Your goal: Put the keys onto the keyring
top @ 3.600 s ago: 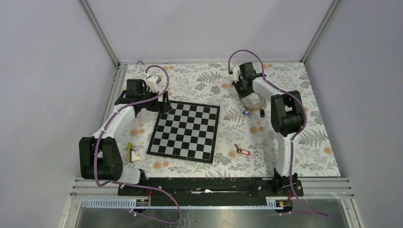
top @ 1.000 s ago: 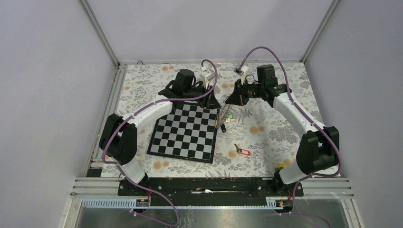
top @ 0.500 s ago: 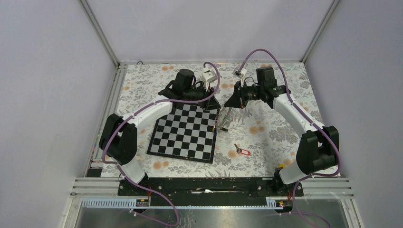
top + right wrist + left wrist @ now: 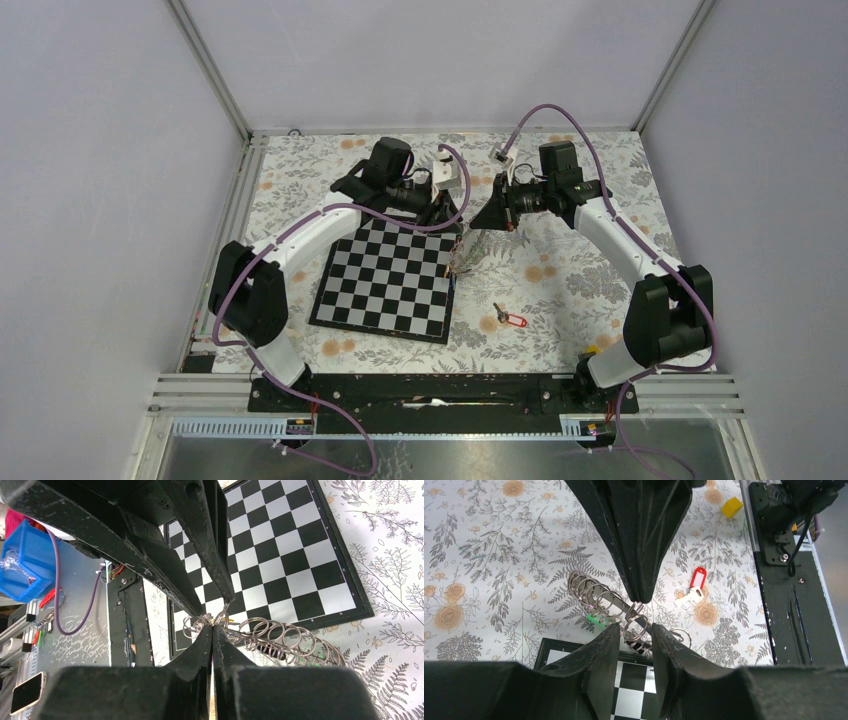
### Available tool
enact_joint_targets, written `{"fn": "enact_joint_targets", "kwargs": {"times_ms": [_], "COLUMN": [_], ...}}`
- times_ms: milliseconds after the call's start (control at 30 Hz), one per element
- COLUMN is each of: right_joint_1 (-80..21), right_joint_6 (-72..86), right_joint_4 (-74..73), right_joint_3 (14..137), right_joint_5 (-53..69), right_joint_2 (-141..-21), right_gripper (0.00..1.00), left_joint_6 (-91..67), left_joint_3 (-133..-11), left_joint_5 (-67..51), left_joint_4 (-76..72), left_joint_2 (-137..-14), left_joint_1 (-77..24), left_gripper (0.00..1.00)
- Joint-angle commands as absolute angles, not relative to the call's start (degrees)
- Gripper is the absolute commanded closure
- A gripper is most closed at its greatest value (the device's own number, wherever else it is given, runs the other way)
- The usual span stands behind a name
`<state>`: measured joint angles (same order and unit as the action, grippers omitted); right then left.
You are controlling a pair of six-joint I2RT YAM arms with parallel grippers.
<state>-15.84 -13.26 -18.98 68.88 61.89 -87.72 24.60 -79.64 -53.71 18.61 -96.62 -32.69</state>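
Right end effector [image 4: 212,629]: closed tight per own wrist cam, pinching one loop of the keyring [image 4: 280,640]. Left end effector [image 4: 636,628]: narrow gap btwn fingers, a couple of loops in it; can't tell whether pinched or merely threaded. Tip to tip w/ each other, above far right corner of chessboard [image 4: 390,275].

Only in wrist cams: keyring as a stretched coil of many wire loops, w/ a green tag [image 4: 596,620] just under it. From top cam, merely a thin grey tangle below the two tips. Only in top cam: both arms arched inward, meeting over far half of desk [image 4: 600,270].

Keyring long axis: in top cam approx far-to-near, from the tips toward near edge along chessboard's right border; in left wrist cam diagonal, upper left to lower right; in right wrist cam fanning rightward from the pinch.

Further out: red-tagged key [image 4: 696,580] flat on floral desk, well apart from keyring, metal end toward chessboard, tag end away. Yellow block [image 4: 732,506] near right arm base. Blue bin [image 4: 20,560] beyond the desk, right wrist cam only.
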Motion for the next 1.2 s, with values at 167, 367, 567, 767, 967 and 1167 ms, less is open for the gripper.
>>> {"fn": "enact_joint_targets", "kwargs": {"times_ms": [167, 367, 567, 767, 967, 1167], "right_joint_1": [-16.3, -16.3, -16.3, -16.3, -16.3, -16.2], "right_joint_6": [-14.2, -14.4, -14.6, -14.9, -15.1, -15.0], "right_joint_4": [-18.1, -18.1, -18.1, -18.1, -18.1, -18.0], "right_joint_3": [69.0, 68.6, 68.4, 67.9, 67.7, 67.5], "right_joint_5": [65.5, 65.3, 65.4, 64.9, 64.5, 62.0], "right_joint_2": [-85.6, -85.5, -85.4, -85.3, -85.2, -85.0], "right_gripper": [1.0, 1.0, 1.0, 1.0, 1.0, 1.0], "left_joint_6": [30.4, 29.7, 29.0, 26.9, 26.3, 29.3], "left_joint_3": [-81.0, -80.9, -80.5, -80.1, -79.9, -79.1], "left_joint_5": [-56.2, -57.0, -57.8, -59.6, -60.4, -59.4], "left_joint_4": [20.5, 20.5, 19.8, 17.5, 17.5, 19.9], "left_joint_2": [-97.5, -98.9, -99.7, -99.7, -99.5, -97.6], "left_joint_1": [-32.9, -33.0, -33.0, -32.7, -32.5, -32.1], "left_gripper": [0.61, 0.61, 0.62, 0.76, 0.98, 1.0]}}
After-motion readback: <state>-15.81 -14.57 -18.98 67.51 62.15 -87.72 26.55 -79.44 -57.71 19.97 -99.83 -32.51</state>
